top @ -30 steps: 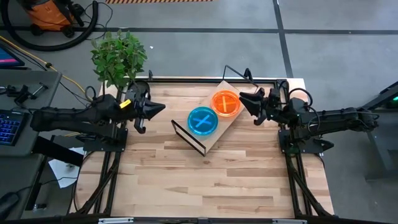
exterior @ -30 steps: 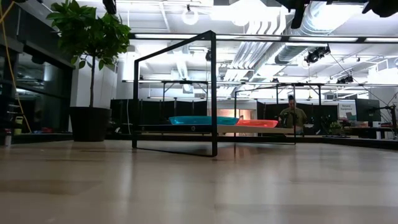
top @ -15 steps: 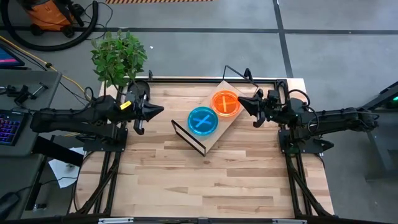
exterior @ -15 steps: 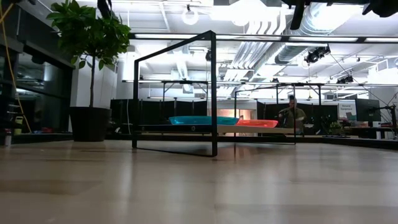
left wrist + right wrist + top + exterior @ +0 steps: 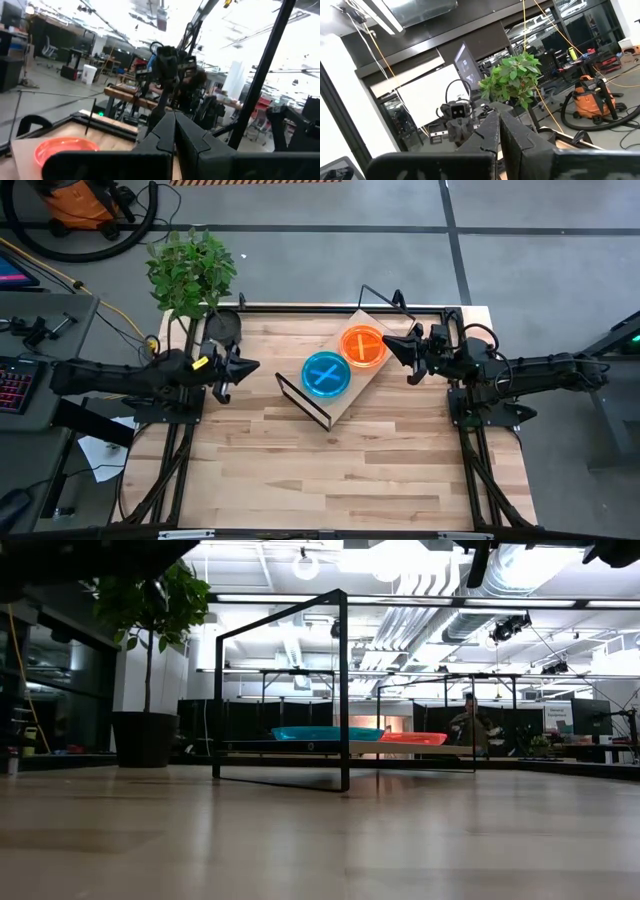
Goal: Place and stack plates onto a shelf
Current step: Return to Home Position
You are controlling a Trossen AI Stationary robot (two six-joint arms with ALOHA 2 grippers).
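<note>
Cyan-blue plates (image 5: 326, 374) and orange plates (image 5: 362, 346) rest by their bases side by side on the light wooden shelf (image 5: 345, 404), which stands on the table on black wire frame ends (image 5: 303, 400). The low view shows the cyan plates (image 5: 328, 733) and the orange plates (image 5: 413, 738) level on the board. My left gripper (image 5: 256, 365) is shut and hangs over the table left of the shelf. My right gripper (image 5: 385, 345) is also shut, close to the right of the orange plates and apart from them. Neither holds anything.
A potted plant (image 5: 190, 270) stands at the table's far left corner. A black frame rail (image 5: 340, 307) runs along the far edge. The near half of the wooden tabletop (image 5: 330, 470) carries no objects. A person (image 5: 470, 725) shows far off in the room.
My left gripper has come down a little and shifted slightly toward the near edge, staying shut. My right gripper's fingers have come together beside the orange plates. The plates and the shelf have not moved.
</note>
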